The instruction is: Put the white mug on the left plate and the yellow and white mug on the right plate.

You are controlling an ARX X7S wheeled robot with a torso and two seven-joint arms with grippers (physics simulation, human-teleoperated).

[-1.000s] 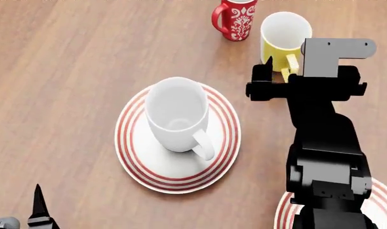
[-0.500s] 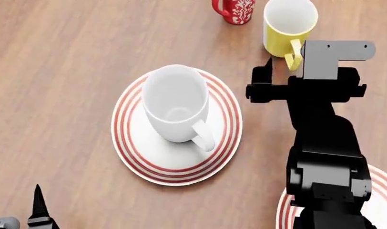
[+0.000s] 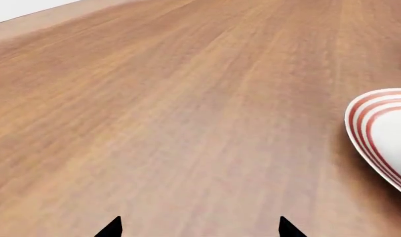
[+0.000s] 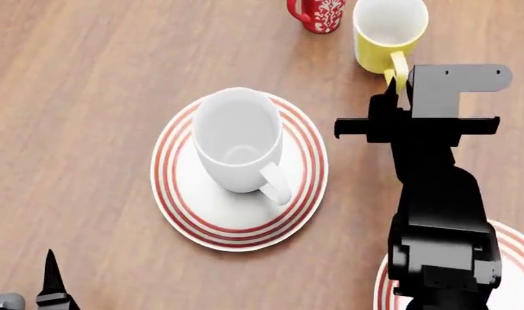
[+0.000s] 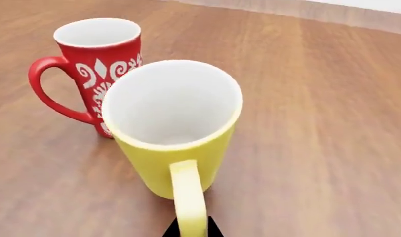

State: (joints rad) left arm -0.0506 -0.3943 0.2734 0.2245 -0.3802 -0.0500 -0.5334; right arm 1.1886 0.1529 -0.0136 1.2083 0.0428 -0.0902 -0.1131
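White mug (image 4: pixel 238 142): upright on the left plate (image 4: pixel 180 213), handle toward the robot; this half of the task reads as done, so nothing grips it.
Left tool (image 3: pixel 199 229): low over bare bench (image 3: pixel 154 123), well apart from both mugs; only two dark tips show, spread apart and empty, with the left plate's rim off to one side. Judged parked, its part finished.
Right tool (image 5: pixel 190 229): straight behind the yellow mug's handle (image 5: pixel 188 197), its tips flanking the handle's lower end; whether it grips cannot be told. The alignment suggests a handle grasp is in preparation.
Yellow mug (image 5: pixel 173 129): just ahead of the right tool, upright on the bench, not yet on a plate; yellow outside, white inside, flat strap handle facing the tool.
Red mug (image 5: pixel 92 69): beyond the yellow mug, just beside it; patterned, not a task item.
Right plate (image 4: pixel 516 258): behind the right tool, near the robot, mostly hidden by the arm; red-ringed rim visible.
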